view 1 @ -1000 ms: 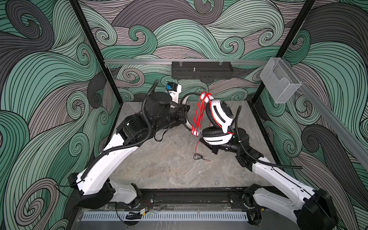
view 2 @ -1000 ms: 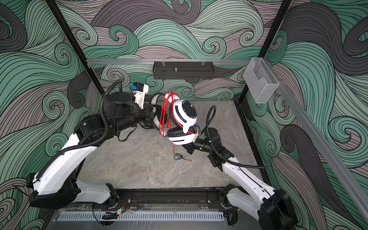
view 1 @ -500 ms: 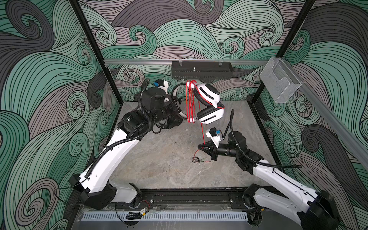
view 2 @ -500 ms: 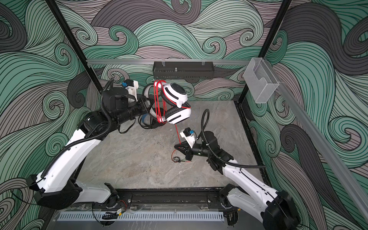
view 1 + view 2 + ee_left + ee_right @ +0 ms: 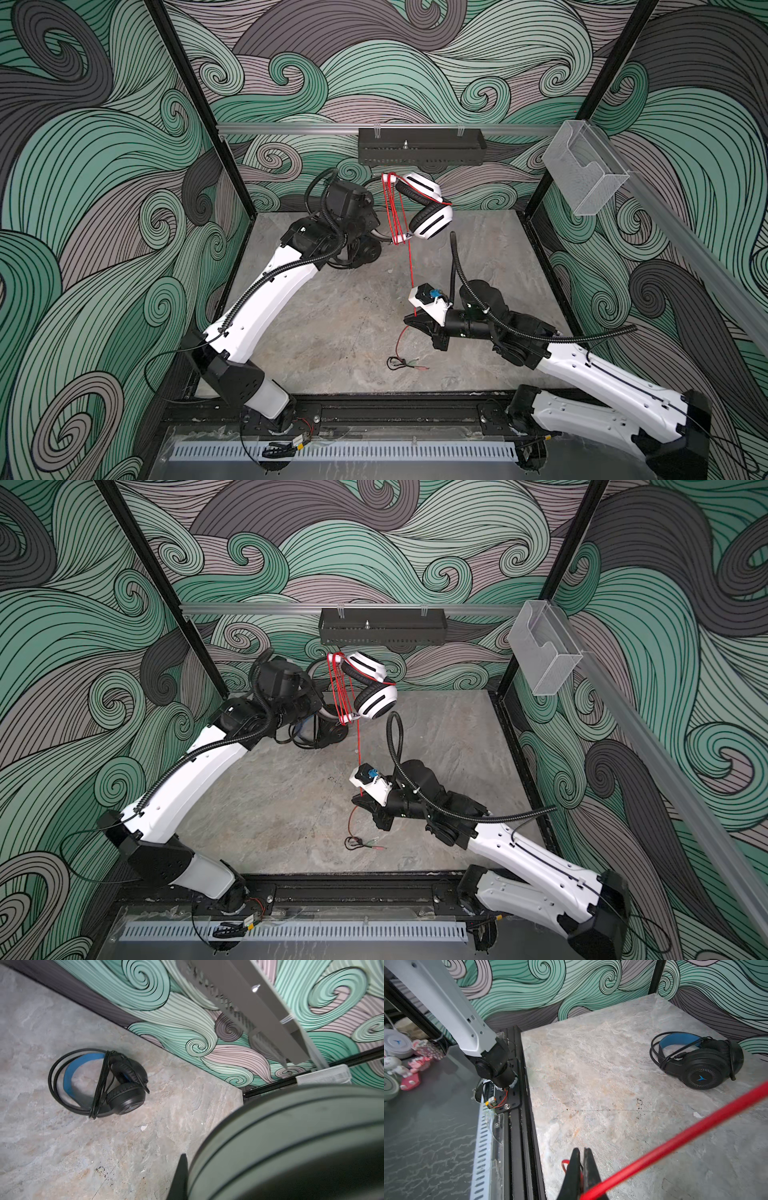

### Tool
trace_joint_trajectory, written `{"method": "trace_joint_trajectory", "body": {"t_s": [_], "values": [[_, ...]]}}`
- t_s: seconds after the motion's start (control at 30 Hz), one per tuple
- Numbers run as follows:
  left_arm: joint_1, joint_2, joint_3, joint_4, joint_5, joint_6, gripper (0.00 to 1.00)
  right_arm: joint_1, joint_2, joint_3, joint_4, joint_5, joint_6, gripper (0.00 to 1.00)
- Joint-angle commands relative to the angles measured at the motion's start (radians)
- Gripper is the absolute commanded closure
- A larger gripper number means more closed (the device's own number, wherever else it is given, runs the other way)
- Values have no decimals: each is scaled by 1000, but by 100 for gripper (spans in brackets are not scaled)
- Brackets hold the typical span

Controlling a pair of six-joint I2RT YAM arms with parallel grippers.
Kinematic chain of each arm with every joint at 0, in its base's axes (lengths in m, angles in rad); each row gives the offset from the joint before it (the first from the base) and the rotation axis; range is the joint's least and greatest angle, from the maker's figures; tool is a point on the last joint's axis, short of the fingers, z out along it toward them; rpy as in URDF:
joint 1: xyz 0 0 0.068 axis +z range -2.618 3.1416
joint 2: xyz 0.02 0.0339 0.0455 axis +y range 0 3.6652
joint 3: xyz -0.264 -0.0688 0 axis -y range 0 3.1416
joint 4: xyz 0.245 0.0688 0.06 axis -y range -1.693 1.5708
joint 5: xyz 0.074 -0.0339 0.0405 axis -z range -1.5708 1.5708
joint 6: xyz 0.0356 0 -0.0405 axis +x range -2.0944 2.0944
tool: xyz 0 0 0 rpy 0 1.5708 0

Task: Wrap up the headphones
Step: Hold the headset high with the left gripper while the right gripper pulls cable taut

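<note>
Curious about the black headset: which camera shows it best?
Right wrist view: the black headset lies whole and large. Left wrist view shows it about as large; in both top views the left arm hides most.

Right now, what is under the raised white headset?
Its red cord reaches the right end effector, shut on it. The black headset lies on the table, from above mostly covered by the left arm.

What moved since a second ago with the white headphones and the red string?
The left gripper carried the white-and-black headset back toward the rear wall. The right gripper closed on the red cord and drew toward the front, pulling it taut. Unchanged: the left gripper's hold, and the black headset lying on the table.
</note>
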Motion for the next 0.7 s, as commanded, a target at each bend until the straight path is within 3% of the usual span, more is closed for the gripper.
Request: {"method": "trace_joint_trajectory", "body": {"t_s": [0.0, 0.17, 0.37, 0.53, 0.67], "values": [[42, 8, 29, 163, -44, -190, 100, 44, 48, 25, -153, 20, -48, 100], [50, 1, 20, 163, -15, -189, 100, 26, 88, 14, -182, 112, -34, 100], [60, -31, 17, 145, 21, -194, 100, -118, 166, 12, -205, 56, 19, 100], [60, -39, -1, 168, 40, -231, 100, -107, 188, 15, -188, 32, 0, 100], [60, -11, 16, 168, 22, -210, 100, -41, 195, 45, -213, 57, -35, 100]]}}
